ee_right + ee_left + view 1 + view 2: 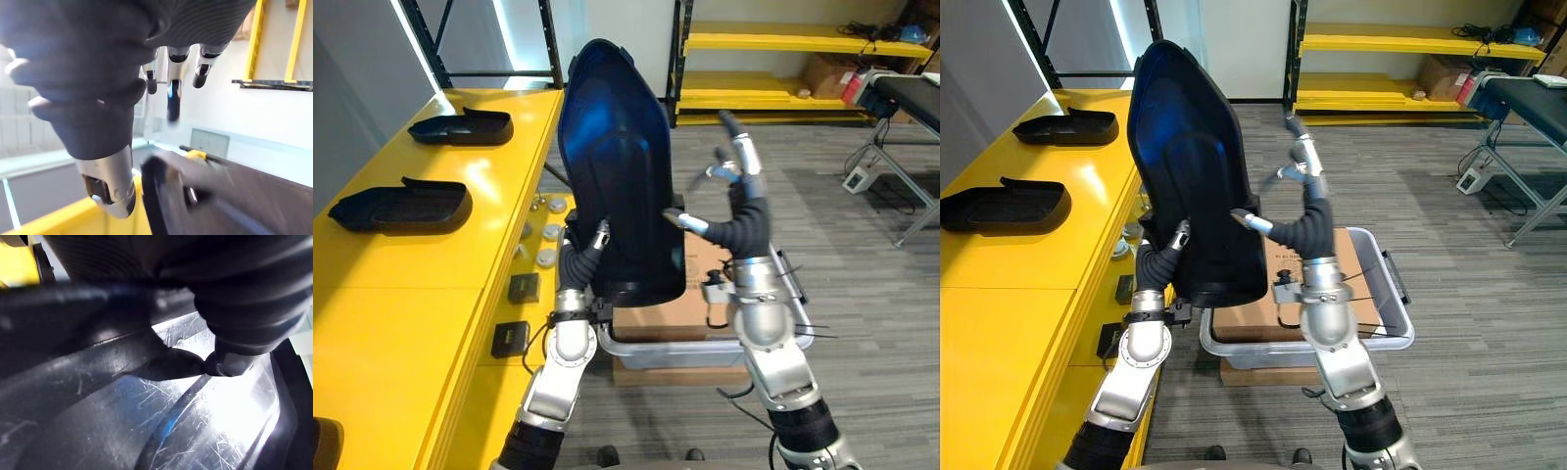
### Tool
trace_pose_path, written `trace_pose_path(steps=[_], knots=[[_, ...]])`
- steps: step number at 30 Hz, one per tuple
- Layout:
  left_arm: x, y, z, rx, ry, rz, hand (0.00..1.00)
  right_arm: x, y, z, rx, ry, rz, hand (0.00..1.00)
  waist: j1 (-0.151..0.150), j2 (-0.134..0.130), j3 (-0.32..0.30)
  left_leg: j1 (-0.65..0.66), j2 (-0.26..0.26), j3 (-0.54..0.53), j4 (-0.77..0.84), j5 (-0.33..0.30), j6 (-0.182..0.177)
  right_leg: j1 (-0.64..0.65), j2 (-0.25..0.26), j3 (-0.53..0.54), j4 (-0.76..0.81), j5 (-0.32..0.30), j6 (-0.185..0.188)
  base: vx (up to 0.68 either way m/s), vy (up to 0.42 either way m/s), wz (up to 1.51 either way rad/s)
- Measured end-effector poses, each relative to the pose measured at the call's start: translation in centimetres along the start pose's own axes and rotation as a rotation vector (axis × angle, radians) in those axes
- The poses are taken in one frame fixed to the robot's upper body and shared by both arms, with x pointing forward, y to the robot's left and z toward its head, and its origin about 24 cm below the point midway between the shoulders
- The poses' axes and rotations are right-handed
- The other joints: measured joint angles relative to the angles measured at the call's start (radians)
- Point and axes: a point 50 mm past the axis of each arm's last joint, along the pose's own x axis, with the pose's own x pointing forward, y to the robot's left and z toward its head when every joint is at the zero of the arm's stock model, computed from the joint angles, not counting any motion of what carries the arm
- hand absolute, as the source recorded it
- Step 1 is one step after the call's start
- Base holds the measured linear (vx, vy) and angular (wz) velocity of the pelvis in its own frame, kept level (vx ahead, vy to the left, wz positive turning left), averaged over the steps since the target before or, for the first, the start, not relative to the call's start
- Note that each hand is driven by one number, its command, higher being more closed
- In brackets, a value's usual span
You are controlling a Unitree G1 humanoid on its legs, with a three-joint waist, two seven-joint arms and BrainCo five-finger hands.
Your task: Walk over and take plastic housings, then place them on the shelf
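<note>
Left robot hand (585, 253) is clamped on the lower edge of a large, glossy, dark blue-black moulded plastic housing (617, 166). Its thumb lies across the near face and the rest of the hand is tucked behind. The left wrist view shows a dark fingertip pressing on the scratched shiny surface. The housing stands upright in the air in front of the robot, beside the long yellow shelf (411, 313) on the robot's left. Gripping it low and on end probably keeps the tall shell clear of the shelf edge while it is carried across.

The right robot hand (746, 181) is released, with its fingers straight and pointing up just beside the housing's right edge. Its thumb reaches towards that edge, but I cannot tell whether it touches. It looks to have let go of the shell and to be moving away.

Three housings can be counted for certain. One is held, and two black shallow tray-like housings lie flat on the yellow shelf, well apart from each other, a nearer one (401, 206) and a farther one (462, 127). That suggests the bare deck nearer the robot is the next place to fill.

One grey plastic tub (1386, 294) sits on a brown cardboard box below the arms, holding another brown cardboard box (651, 323).

On a lower yellow ledge sit two small black blocks, (524, 287) and (510, 338), and several small white discs (556, 232).
</note>
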Motion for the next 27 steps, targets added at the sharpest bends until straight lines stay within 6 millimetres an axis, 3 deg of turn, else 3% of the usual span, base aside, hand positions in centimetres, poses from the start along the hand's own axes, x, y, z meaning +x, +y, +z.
trace_pose_path(steps=[4, 9, 12, 14, 15, 16, 18, 20, 23, 24, 27], knots=[[-0.7, 2.4, -0.7, 0.024, 0.035, 0.098, 1.0, -0.8, -6.1, 0.3, -0.032, -0.014, -0.249, 0.0, -0.002, 0.004, -0.003, 0.0, 0.002, -0.001, -0.002, 0.0, 0.0, 0.0, 0.002, -0.001, 0.0, -0.001, -0.001, 0.0, 0.0, 0.0], [-1.8, 5.0, -1.0, 0.039, 0.067, 0.208, 1.0, -5.3, -12.5, -1.8, -0.128, 0.144, -0.577, 0.0, -0.009, 0.014, -0.009, -0.004, 0.002, -0.006, -0.002, -0.001, -0.001, -0.001, 0.002, -0.006, -0.003, -0.001, 0.0, 0.0, -0.001, 0.02], [-2.9, 6.4, -0.6, 0.052, 0.06, 0.254, 1.0, -11.0, -15.6, -5.4, -0.241, 0.436, -0.728, 0.0, -0.018, 0.018, -0.012, -0.01, 0.002, -0.01, -0.002, -0.003, -0.003, -0.005, 0.002, -0.008, -0.004, -0.001, 0.0, 0.0, 0.0, 0.01], [-3.6, 7.0, -0.2, 0.05, 0.046, 0.273, 1.0, -16.5, -16.9, -7.8, -0.289, 0.705, -0.816, 0.0, -0.023, 0.024, -0.015, -0.019, 0.002, -0.013, -0.002, -0.003, -0.003, -0.012, 0.002, -0.009, -0.006, -0.001, 0.0, 0.0, -0.002, 0.02], [-4.0, 7.2, 0.0, 0.048, 0.04, 0.28, 1.0, -19.8, -17.1, -8.8, -0.302, 0.849, -0.862, 0.0, -0.026, 0.029, -0.017, -0.024, 0.002, -0.017, -0.002, -0.003, -0.003, -0.016, 0.002, -0.011, -0.007, -0.001, 0.0, 0.01, -0.005, 0.05], [-4.2, 7.3, 0.1, 0.047, 0.04, 0.282, 1.0, -21.4, -17.0, -9.2, -0.299, 0.925, -0.884, 0.0, -0.026, 0.032, -0.017, -0.024, 0.001, -0.018, -0.002, -0.003, -0.003, -0.015, 0.003, -0.011, -0.008, -0.001, 0.0, 0.02, -0.01, 0.07], [-4.9, 7.4, 0.1, 0.042, 0.049, 0.286, 1.0, -27.5, -15.7, -10.0, -0.274, 1.195, -0.937, 0.0, -0.027, 0.041, -0.023, -0.023, 0.002, -0.025, -0.001, -0.002, -0.002, -0.009, 0.003, -0.018, -0.007, 0.001, 0.004, 0.02, -0.013, 0.08], [-5.5, 7.3, -0.1, 0.033, 0.07, 0.27, 1.0, -30.6, -14.0, -10.1, -0.24, 1.349, -0.91, 0.0, -0.028, 0.044, -0.024, -0.016, 0.003, -0.031, -0.001, 0.0, 0.001, 0.006, 0.003, -0.028, -0.006, -0.002, 0.005, 0.02, -0.017, 0.09], [-6.5, 7.4, -0.4, 0.036, 0.106, 0.258, 1.0, -33.8, -10.3, -10.2, -0.188, 1.556, -0.713, 0.0, -0.027, 0.041, -0.023, 0.001, 0.004, -0.054, -0.004, -0.006, -0.003, 0.031, 0.004, -0.046, 0.004, -0.018, 0.006, -0.02, -0.024, 0.18], [-6.6, 7.4, -0.5, 0.037, 0.111, 0.257, 1.0, -34.1, -10.0, -10.2, -0.184, 1.577, -0.691, 0.0, -0.027, 0.041, -0.022, 0.002, 0.004, -0.058, -0.006, -0.007, -0.003, 0.035, 0.004, -0.052, 0.005, -0.021, 0.006, -0.05, -0.029, 0.38], [-7.6, 7.6, -0.9, 0.041, 0.157, 0.261, 1.0, -35.4, -6.5, -10.8, -0.127, 1.698, -0.489, 0.0, 0.004, 0.032, -0.019, -0.002, 0.002, -0.106, -0.008, -0.012, -0.003, 0.049, -0.003, -0.1, 0.037, -0.06, 0.015, -0.06, -0.025, 0.47]])
